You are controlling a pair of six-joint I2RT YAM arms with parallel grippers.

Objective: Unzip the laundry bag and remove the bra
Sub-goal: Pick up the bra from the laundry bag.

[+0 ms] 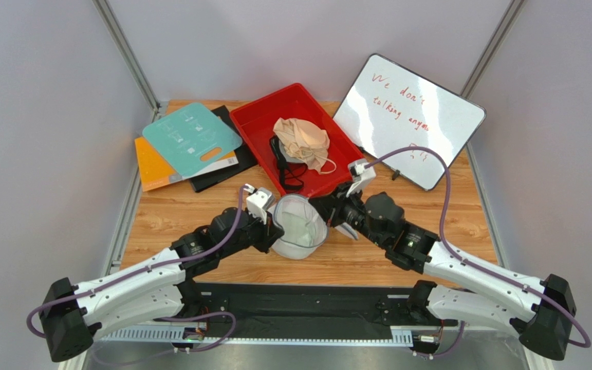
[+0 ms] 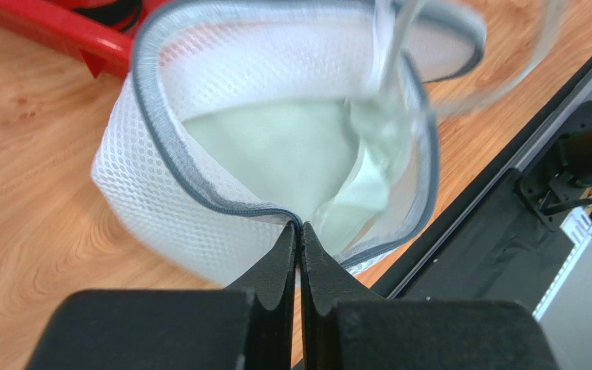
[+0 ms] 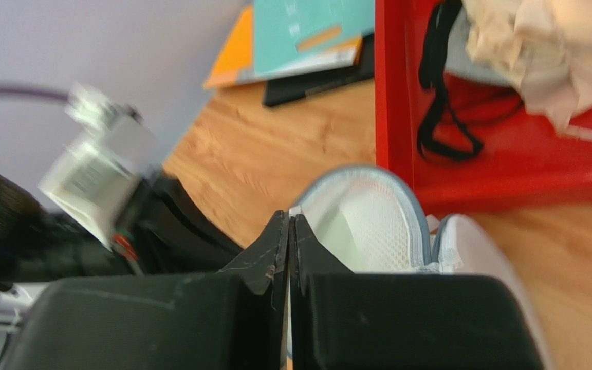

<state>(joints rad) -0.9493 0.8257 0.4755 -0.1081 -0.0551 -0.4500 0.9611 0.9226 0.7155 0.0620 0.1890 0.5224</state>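
Observation:
The laundry bag (image 1: pixel 299 227) sits unzipped on the wood table between my two grippers, its mouth open upward. A pale green bra shows inside. My left gripper (image 1: pixel 273 219) is shut on the bag's grey zipper rim; in the left wrist view the gripper (image 2: pixel 299 226) pinches the rim of the mesh bag (image 2: pixel 160 208). My right gripper (image 1: pixel 330 213) is shut on the pale green bra's strap, and the right wrist view shows that gripper (image 3: pixel 289 217) above the bag (image 3: pixel 376 223). The beige bra (image 1: pixel 303 142) lies crumpled in the red tray (image 1: pixel 254 117), and it also shows in the right wrist view (image 3: pixel 531 54).
A grey bra with black straps (image 1: pixel 286 171) lies under the beige one in the tray. A whiteboard (image 1: pixel 407 119) leans at the back right. Teal (image 1: pixel 191 139), orange (image 1: pixel 152 166) and black (image 1: pixel 222 166) folders lie at the back left. A black rail (image 1: pixel 291 308) runs along the near edge.

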